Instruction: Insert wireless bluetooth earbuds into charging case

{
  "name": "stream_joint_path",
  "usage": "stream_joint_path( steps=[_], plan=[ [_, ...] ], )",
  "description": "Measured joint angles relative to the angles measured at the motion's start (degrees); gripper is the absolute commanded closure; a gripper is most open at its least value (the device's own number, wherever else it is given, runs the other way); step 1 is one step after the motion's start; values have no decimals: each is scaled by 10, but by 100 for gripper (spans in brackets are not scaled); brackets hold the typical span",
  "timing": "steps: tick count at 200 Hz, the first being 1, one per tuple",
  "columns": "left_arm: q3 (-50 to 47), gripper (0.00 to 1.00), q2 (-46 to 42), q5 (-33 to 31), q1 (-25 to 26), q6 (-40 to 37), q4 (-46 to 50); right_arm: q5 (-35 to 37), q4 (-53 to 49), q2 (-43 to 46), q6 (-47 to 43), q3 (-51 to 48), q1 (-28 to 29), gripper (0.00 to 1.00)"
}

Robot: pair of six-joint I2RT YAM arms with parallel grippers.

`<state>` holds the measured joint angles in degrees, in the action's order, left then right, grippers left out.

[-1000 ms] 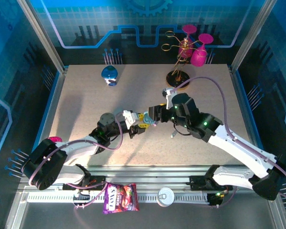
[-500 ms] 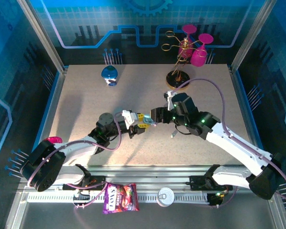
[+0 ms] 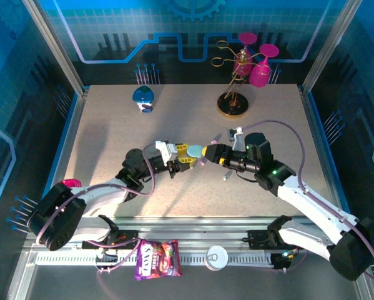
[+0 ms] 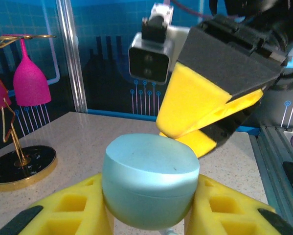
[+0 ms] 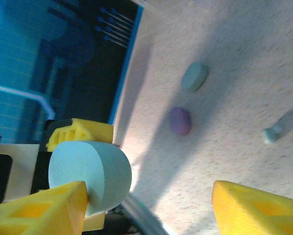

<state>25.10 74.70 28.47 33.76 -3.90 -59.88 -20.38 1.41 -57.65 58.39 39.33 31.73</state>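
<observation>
Charging case (image 4: 148,183) sits clamped in the left gripper (image 4: 148,208), where the right gripper (image 5: 146,203), its jaws spread apart, could knock it loose.

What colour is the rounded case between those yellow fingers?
Pale blue case; clearest in left wrist view.

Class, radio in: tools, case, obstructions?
Left tool shut on pale blue case. Right tool open, close beside it. Earbuds loose on table.

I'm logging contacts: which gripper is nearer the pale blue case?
Left. The left gripper clamps the pale blue case between its fingers. The right gripper is open just beyond it, with one finger beside the case.
</observation>
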Motion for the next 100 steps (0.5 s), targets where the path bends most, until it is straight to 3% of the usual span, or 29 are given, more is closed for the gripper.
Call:
stream_joint_path(
  steps=[53,100],
  plan=[
    [11,76,0,-2,1,10,-5,-83,256,-39,193,-78,-7,43],
    [14,75,0,-2,4,10,-11,-108,393,-85,282,-90,-6,63]
  ],
)
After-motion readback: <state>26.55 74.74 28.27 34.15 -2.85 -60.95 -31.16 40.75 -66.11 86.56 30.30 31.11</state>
